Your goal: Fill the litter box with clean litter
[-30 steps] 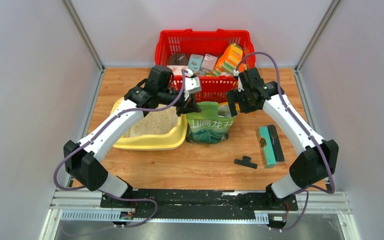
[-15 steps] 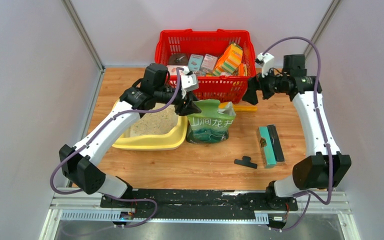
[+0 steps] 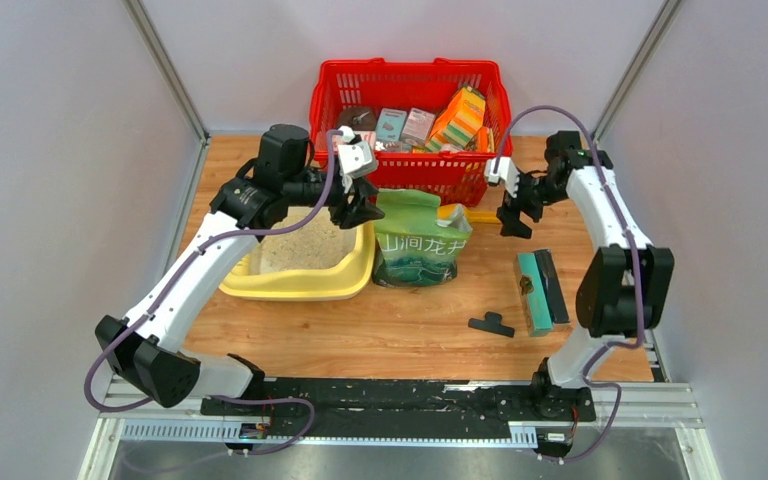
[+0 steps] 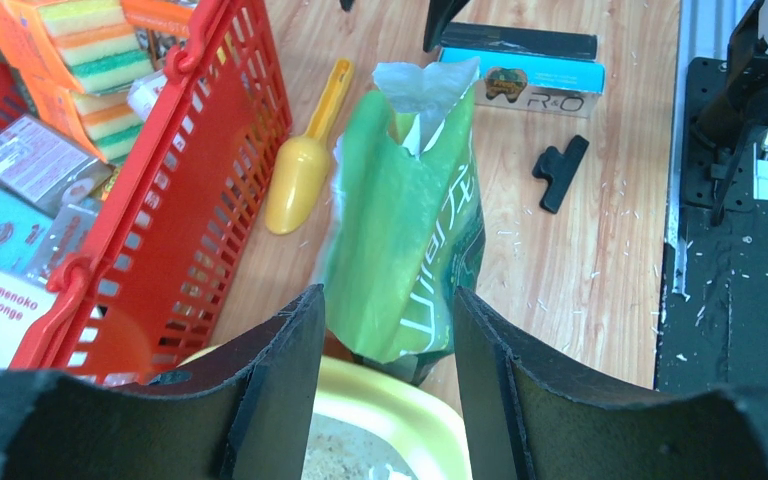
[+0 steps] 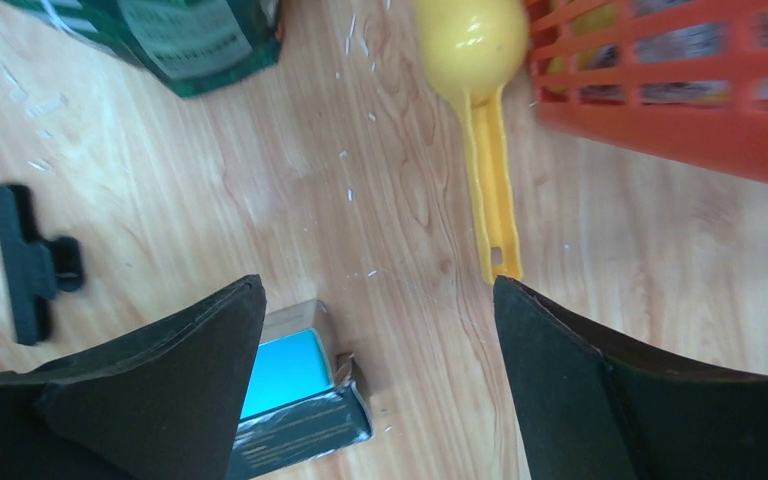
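Note:
The pale-yellow litter box [image 3: 300,288] lies left of centre, with beige clean litter [image 3: 305,245] heaped inside. My left gripper [image 3: 360,205] hovers open over its far right corner, holding nothing. In the left wrist view, the left gripper [image 4: 388,300] frames the upright green bag [image 4: 410,230], with the box rim [image 4: 390,410] and litter [image 4: 345,455] below. The bag [image 3: 420,245] stands free beside the box. My right gripper [image 3: 513,215] is open above the table right of the bag. In the right wrist view, the right gripper [image 5: 380,290] hangs near the yellow scoop [image 5: 475,60] handle.
A red mesh basket [image 3: 410,180] of packets stands at the back. The scoop [image 3: 480,215] lies in front of it. A teal box [image 3: 535,290] and a black clip [image 3: 491,324] lie on the right. Stray grains dot the wood.
My left gripper opened, let go of the bag's top and drew back left. My right arm swung away from the bag and came down by the scoop handle.

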Robot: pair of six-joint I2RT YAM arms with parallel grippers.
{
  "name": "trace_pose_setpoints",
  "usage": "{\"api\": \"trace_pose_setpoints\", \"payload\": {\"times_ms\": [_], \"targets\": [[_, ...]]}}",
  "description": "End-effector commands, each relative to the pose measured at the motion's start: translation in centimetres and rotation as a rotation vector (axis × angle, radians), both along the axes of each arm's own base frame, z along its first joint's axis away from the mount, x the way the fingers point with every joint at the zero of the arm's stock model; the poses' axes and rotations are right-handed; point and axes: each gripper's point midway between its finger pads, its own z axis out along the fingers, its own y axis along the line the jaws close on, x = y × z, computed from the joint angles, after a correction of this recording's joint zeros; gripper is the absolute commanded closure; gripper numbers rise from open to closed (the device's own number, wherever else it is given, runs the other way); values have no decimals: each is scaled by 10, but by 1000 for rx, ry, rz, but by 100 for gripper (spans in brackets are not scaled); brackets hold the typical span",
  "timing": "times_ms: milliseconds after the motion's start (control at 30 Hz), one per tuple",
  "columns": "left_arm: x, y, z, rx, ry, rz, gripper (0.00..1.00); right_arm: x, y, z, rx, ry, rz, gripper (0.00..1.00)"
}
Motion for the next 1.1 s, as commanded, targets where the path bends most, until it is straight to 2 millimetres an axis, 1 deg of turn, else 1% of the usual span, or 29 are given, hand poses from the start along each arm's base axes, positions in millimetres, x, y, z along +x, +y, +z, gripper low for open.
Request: {"api": "trace_pose_setpoints", "payload": {"times_ms": [0, 67, 100, 133, 167, 200, 233, 267, 400, 433, 467, 567, 733, 800, 833, 900, 933, 1000, 1033, 1067], "targets": [[-6, 9, 22, -4, -65, 9, 42, 28, -13, -25, -140, -44, 137, 14], [-7, 11, 22, 1, -68, 14, 42, 40, -21, -36, -194, -56, 149, 16], [-7, 12, 23, 2, -70, 17, 42, 44, -24, -46, -207, -44, 147, 16], [-7, 12, 24, 2, -74, 21, 42, 51, -25, -49, -220, -63, 147, 16], [-7, 12, 23, 4, -73, 22, 42, 54, -30, -54, -245, -65, 148, 16], [-8, 13, 23, 5, -73, 23, 42, 56, -32, -62, -259, -53, 149, 17], [-7, 14, 24, 7, -75, 26, 42, 56, -21, -67, -270, -56, 177, 17], [-7, 14, 22, 10, -72, 28, 42, 62, -23, -70, -288, -72, 176, 18], [-9, 16, 23, 15, -78, 30, 42, 69, -24, -83, -322, -98, 177, 20], [-9, 16, 22, 17, -75, 28, 42, 77, -23, -84, -330, -131, 175, 20], [-9, 16, 22, 16, -77, 28, 42, 75, -24, -91, -341, -128, 174, 21], [-8, 14, 22, 16, -75, 25, 42, 81, -28, -102, -376, -148, 167, 22], [-8, 13, 24, 8, -71, 19, 42, 83, -35, -120, -422, -143, 156, 26], [-8, 12, 24, 6, -68, 17, 42, 79, -38, -126, -438, -130, 156, 33], [-8, 12, 24, 6, -68, 17, 42, 80, -38, -127, -442, -136, 155, 40], [-9, 12, 22, 8, -65, 15, 43, 79, -41, -125, -454, -144, 145, 51], [-9, 12, 21, 8, -62, 14, 43, 77, -41, -128, -457, -140, 145, 63], [-9, 12, 20, 6, -58, 11, 43, 74, -45, -125, -478, -142, 132, 74], [-9, 11, 21, 2, -58, 6, 43, 71, -47, -126, -484, -135, 128, 82], [-9, 10, 21, 0, -59, 3, 43, 69, -49, -124, -498, -137, 120, 85]]}}
